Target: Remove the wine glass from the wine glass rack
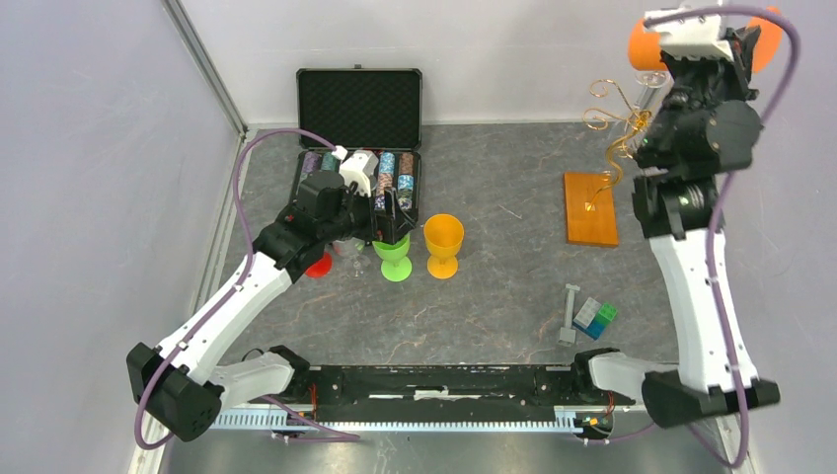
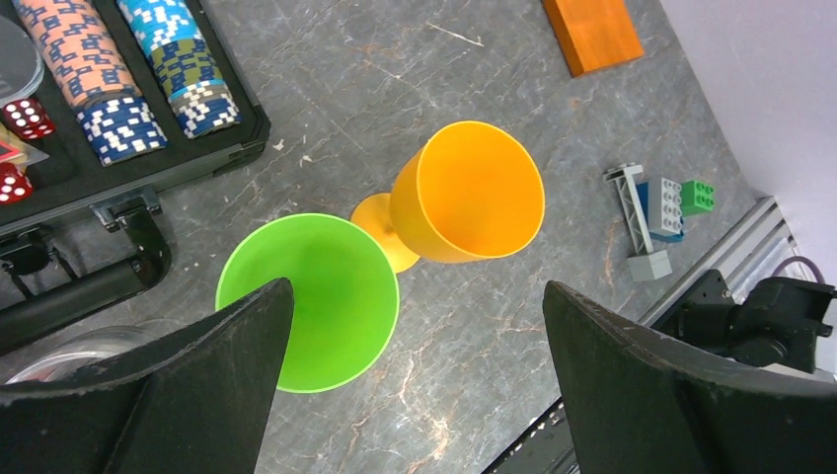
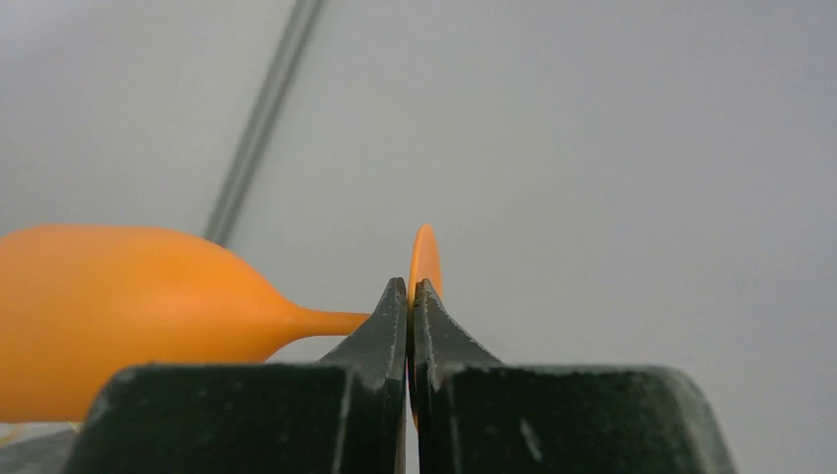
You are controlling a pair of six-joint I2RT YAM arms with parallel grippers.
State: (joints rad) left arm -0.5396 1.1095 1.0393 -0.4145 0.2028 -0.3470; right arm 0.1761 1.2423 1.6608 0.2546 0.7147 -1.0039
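**Glass held sideways beside the rack**

The right gripper [image 3: 409, 296] has its jaws clamped on the foot of the orange wine glass [image 3: 128, 316]. The glass lies sideways, high above the table [image 1: 494, 286] by the wine glass rack [image 1: 614, 128], probably to clear its curls. The left gripper [image 2: 417, 291] hangs with jaws apart over the green goblet [image 2: 326, 296].

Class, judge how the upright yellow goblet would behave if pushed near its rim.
Likely tips: the yellow goblet has a wide bowl over a small foot. It looks like opaque plastic, so probably light, not fragile. Once down, it may roll.

White arm links [image 1: 242, 296], black joint housings [image 1: 735, 133], purple cables [image 1: 240, 188], scuffed black left gripper fingers [image 2: 642, 385]
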